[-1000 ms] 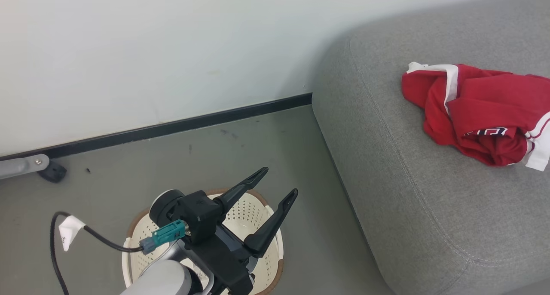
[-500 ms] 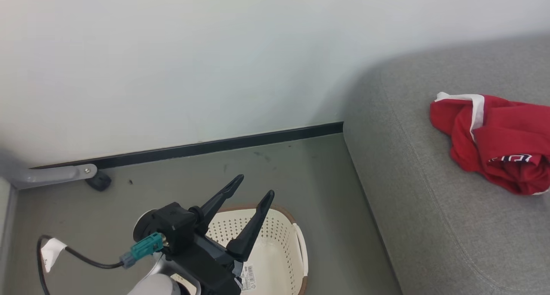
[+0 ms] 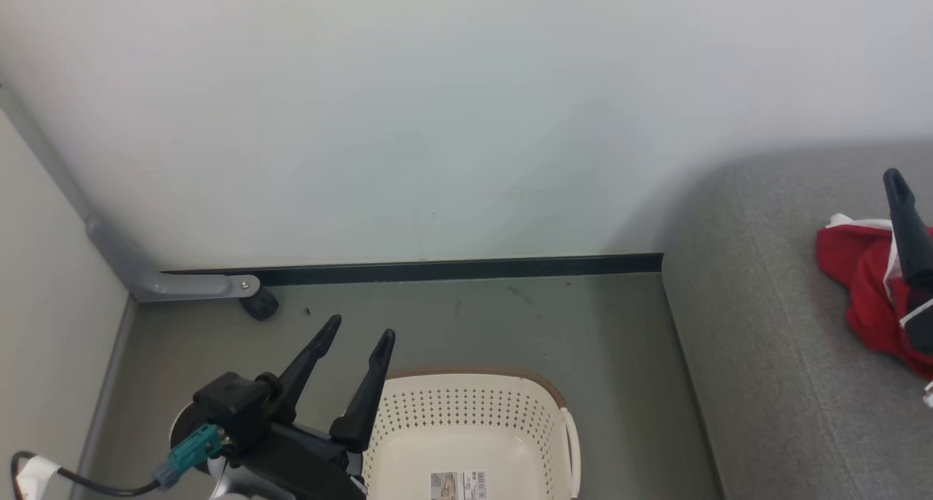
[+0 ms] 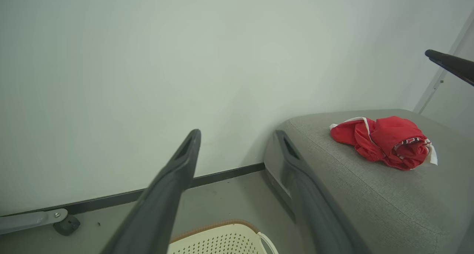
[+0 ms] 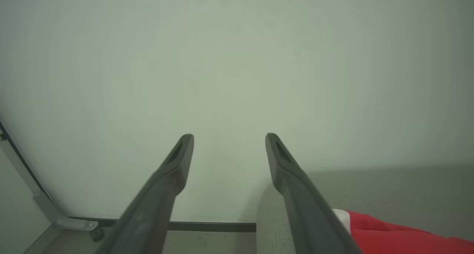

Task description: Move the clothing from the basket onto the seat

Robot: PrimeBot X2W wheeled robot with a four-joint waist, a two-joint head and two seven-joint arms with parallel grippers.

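Left gripper [image 3: 362,326] hangs wide open and empty over the left end of the basket [image 3: 474,375], fingers aimed toward the wall [image 3: 437,121]. That basket sits on the grey floor [image 3: 619,340], a label showing on its bottom, just left of the seat [image 3: 765,340]. Over on the seat, the red clothing [image 4: 385,144] lies bunched in a heap, white trim showing. Right gripper [image 5: 229,135] is spread open too, gripping nothing, poised above the seat with the clothing close by one finger.
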